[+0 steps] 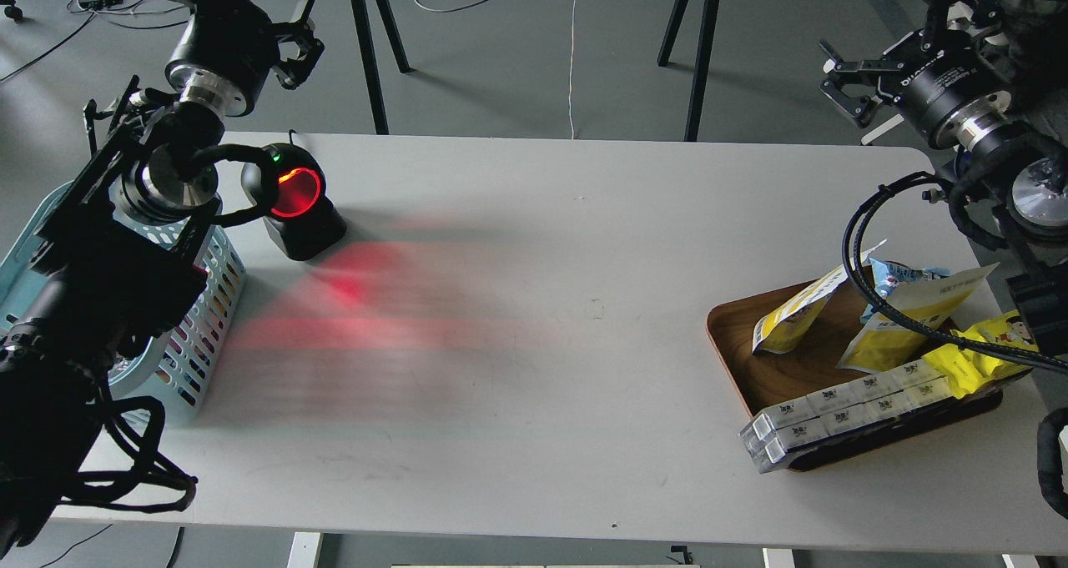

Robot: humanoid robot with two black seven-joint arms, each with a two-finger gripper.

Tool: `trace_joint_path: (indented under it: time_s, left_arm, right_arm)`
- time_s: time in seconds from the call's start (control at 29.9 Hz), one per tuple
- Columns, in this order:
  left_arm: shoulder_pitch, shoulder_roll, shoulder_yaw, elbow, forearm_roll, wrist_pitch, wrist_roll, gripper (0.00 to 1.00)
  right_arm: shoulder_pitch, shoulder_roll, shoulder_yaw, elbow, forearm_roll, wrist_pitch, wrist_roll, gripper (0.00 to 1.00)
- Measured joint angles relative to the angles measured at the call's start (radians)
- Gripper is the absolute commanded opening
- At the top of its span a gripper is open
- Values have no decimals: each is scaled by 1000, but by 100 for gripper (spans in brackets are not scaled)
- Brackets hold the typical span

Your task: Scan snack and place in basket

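A white-and-yellow snack pouch (791, 311) leans on the left side of the brown wooden tray (732, 334) at the table's right. A second white-topped, yellow-bottomed pouch (922, 314) lies beside it. The bean picture does not show on either. The light blue slotted basket (204, 334) stands at the table's left edge, mostly hidden behind my left arm. My left gripper (250, 9) is open and empty, raised past the table's far left corner. My right gripper (905, 38) is open and empty, raised past the far right corner, well above the tray.
A black scanner (296, 205) with a glowing red ring stands right of the basket and throws red light onto the table. The tray also holds a light-blue-topped pouch (897, 274), a bright yellow crinkled bag (984, 347) and a row of white boxes (834, 409). My right arm's cables (859, 243) hang over the tray.
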Motion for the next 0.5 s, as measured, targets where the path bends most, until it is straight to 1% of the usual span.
trace_joint_path:
  time_s: [0.23,0.5]
  left_arm:
    - [-7,14,7,-11,-4,6,6,100]
    - [-8,18,15,-14,-3,5,-2,100]
  right_arm:
    - [-4,10,-2,-4,0,0,0,99]
    - [6,25,-20,-44,-5,-3,-11,99]
